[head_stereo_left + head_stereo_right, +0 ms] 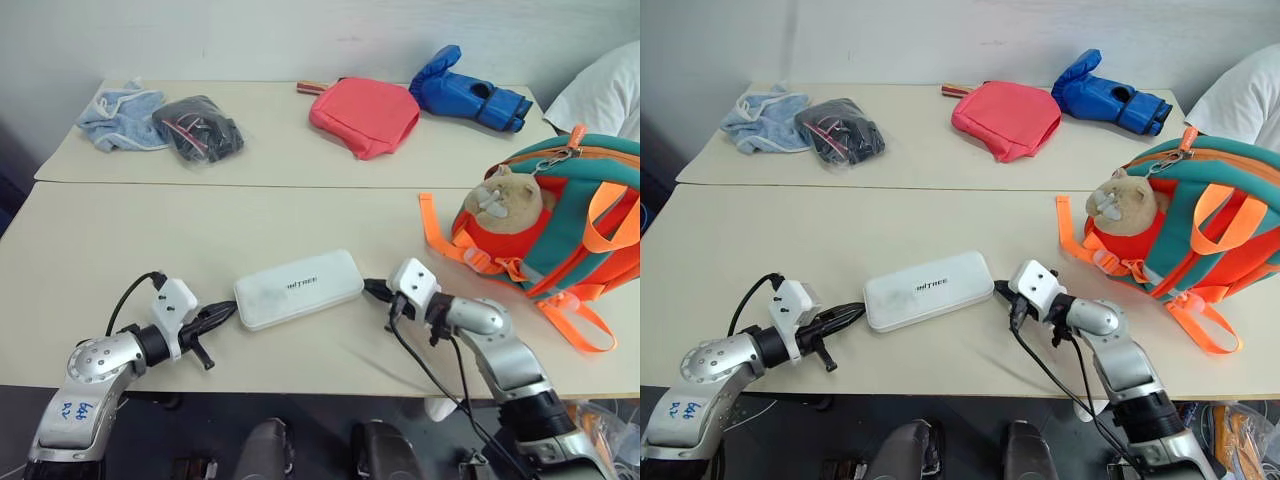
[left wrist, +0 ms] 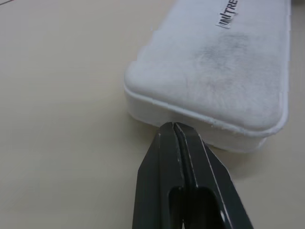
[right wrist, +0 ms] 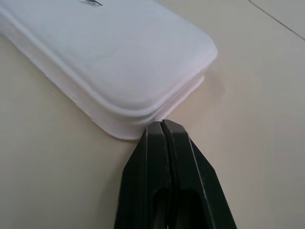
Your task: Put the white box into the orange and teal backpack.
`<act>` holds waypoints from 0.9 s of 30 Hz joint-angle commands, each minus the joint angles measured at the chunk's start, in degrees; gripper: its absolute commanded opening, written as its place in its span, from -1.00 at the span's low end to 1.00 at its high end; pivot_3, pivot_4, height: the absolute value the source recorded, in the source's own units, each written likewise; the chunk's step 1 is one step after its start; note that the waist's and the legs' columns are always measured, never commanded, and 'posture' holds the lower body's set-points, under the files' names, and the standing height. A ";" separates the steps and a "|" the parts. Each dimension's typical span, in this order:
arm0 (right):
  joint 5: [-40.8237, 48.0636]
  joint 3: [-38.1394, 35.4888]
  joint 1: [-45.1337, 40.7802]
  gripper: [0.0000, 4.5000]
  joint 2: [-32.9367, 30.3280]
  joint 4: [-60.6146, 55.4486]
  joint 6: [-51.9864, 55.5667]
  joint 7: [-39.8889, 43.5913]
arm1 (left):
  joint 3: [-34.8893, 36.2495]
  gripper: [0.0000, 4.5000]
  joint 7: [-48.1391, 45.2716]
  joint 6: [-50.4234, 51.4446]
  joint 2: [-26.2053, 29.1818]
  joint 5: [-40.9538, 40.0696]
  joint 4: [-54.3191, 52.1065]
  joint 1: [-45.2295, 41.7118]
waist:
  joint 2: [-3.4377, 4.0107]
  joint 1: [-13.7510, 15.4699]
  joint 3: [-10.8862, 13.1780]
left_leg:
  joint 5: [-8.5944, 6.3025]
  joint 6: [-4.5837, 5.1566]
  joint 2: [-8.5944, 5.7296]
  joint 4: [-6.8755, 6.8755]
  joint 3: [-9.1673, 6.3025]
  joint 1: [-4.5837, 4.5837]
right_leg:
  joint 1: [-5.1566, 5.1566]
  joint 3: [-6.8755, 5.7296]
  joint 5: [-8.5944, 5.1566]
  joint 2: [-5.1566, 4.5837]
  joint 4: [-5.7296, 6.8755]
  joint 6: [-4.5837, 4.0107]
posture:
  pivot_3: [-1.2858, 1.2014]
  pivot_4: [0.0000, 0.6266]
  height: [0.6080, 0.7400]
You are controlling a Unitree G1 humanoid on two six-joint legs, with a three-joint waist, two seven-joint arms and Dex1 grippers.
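Head view: the white box [image 1: 298, 288] lies flat on the near table [image 1: 90, 250]; left gripper [image 1: 222, 313] at its 9 o'clock end, right gripper [image 1: 374, 290] at 3, probably to squeeze it between them
Backpack: the orange and teal backpack [image 1: 585, 215] stands at 2 o'clock from the box, well apart; its contents are hidden but for a plush toy poking out
Left wrist view: fingers pressed together, holding nothing, tips at the box's rim
Right wrist view: fingers likewise together and empty, tips at the box's corner

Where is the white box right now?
The white box lies flat near the front edge of the near table, between the shut left gripper and right gripper, with the backpack off to its right.
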 commanded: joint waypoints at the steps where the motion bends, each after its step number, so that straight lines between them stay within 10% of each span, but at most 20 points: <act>1: 3.16 0.59 1.65 -1.00 -1.10 -7.04 0.93 3.13 | -3.13 -0.99 -2.51 -2.05 -0.34 0.08 0.34 -2.40 | 0.00 -0.05 0.00 | 0.00 0.00 0.00 0.00 0.00 0.00 | -0.01 0.01 0.00 0.00 0.00 0.00 | 0.03 -0.52 1.00; 13: 5.84 -3.84 9.32 -1.00 -7.80 -15.10 5.08 5.42 | -4.19 -0.99 -8.78 -1.84 1.68 -0.39 7.54 -8.68 | -0.01 -0.04 0.00 | 0.00 -0.01 0.00 -0.01 0.00 0.00 | 0.00 -0.03 0.00 0.01 -0.01 0.00 | 0.03 -0.52 1.00; 27: 6.57 -7.98 9.81 -1.00 -11.69 -12.51 3.54 6.27 | -1.38 0.64 -9.68 62.31 9.43 -22.23 28.37 -33.08 | -0.06 0.78 0.00 | 0.06 -0.04 -0.03 0.04 -0.04 0.02 | 0.00 -0.02 -0.01 0.12 0.15 0.01 | 0.03 -0.52 1.00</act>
